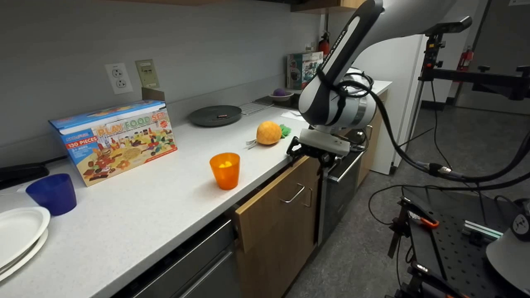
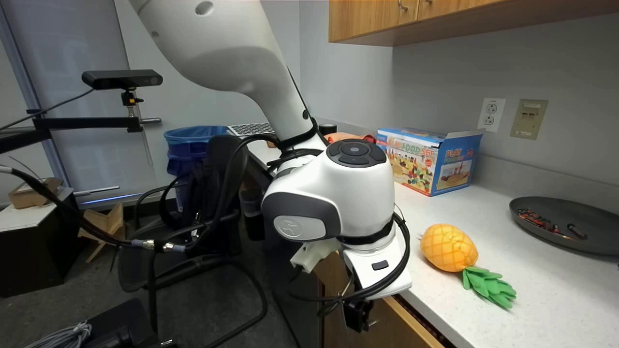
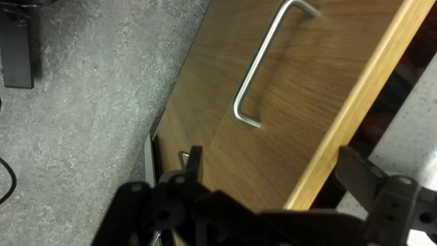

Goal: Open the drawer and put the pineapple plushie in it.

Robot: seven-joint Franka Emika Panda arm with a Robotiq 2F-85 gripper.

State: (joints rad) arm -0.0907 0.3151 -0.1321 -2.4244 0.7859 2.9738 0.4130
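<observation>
- In an exterior view, the gripper (image 1: 308,159) is being held at the edge of the counter (image 1: 165,211). The drawer (image 1: 265,211) is being shown just under the gripper, a little bit open. The pineapple plushie (image 1: 269,133) is being held up by the counter, near the gripper and farther in from the edge.
- In an exterior view, most of the gripper is being hidden by the arm (image 2: 333,193). The pineapple plushie is being seen near it, up on the counter.
- In the wrist view, the fingers (image 3: 356,176) are being held wide apart, and nothing is being pinched. The drawer's top edge (image 3: 362,95) is being shown between them, close to one finger; a touch cannot be told. The handle (image 3: 256,61) is not being gripped.
- The opening step is probably being worked on.
- Next, a pull is likely being called for: one finger tucked behind the top edge, the drawer drawn outward until the pineapple plushie can be fitted.
</observation>
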